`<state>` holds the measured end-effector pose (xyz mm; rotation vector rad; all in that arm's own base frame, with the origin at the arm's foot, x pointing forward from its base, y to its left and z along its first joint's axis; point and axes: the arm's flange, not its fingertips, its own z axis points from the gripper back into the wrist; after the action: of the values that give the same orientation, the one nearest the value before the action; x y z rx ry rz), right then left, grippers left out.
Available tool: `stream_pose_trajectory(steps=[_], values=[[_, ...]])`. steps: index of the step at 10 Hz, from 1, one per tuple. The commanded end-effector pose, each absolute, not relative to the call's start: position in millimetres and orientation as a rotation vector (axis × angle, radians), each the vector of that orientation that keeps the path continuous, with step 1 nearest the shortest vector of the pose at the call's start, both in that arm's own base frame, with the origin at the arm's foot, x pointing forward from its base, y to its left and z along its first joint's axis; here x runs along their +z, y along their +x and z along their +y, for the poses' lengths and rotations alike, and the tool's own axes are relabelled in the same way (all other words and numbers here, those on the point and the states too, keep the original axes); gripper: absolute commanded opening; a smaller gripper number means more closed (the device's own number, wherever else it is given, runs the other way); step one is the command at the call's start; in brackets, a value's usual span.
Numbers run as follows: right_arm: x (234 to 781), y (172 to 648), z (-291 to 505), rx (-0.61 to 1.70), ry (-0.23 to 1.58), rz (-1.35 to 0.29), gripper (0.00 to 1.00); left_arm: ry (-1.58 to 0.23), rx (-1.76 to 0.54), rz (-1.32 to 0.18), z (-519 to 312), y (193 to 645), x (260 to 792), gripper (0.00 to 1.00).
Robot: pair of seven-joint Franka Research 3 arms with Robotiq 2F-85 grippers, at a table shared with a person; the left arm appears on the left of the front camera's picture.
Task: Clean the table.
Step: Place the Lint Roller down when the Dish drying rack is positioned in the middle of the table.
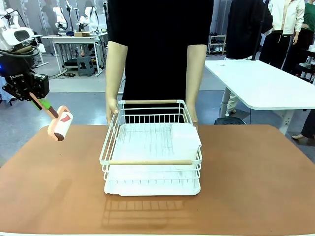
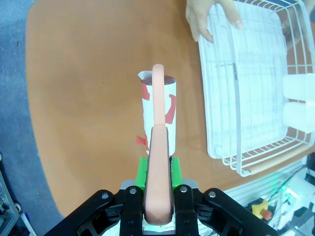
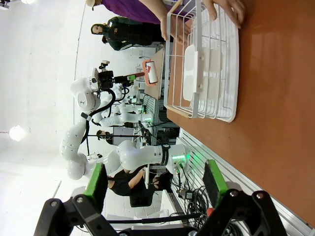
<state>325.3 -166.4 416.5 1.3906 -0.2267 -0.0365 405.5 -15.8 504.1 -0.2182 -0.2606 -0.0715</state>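
Near to far: bare terracotta bench [image 1: 256, 182]; white wire rack [image 1: 151, 147] at centre, the person's hands [image 1: 112, 110] on its far rim. Far left, left claw [image 1: 43, 104] clamps a lint roller [image 1: 60, 123] above the bench. Right claw [image 3: 155, 189] gapes, empty. Step: approach; next, lower the roller onto the bench.

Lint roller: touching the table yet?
Apart. In the front view the lint roller, clamped by its handle in the left gripper, hangs over the table's far-left part, with brown table top visible beneath the roll.
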Motion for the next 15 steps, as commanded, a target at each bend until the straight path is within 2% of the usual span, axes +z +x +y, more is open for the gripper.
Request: stream_pose_trajectory(steps=[1, 15], values=[[418.7, 324.5, -165.8, -0.032, 1.394, -0.231, 1.00, -0.222, -0.069, -0.250, -15.2, 404.0, 505.9, 0.21], [418.7, 324.5, -165.8, -0.032, 1.394, -0.231, 1.00, -0.222, -0.069, -0.250, -15.2, 404.0, 505.9, 0.21]])
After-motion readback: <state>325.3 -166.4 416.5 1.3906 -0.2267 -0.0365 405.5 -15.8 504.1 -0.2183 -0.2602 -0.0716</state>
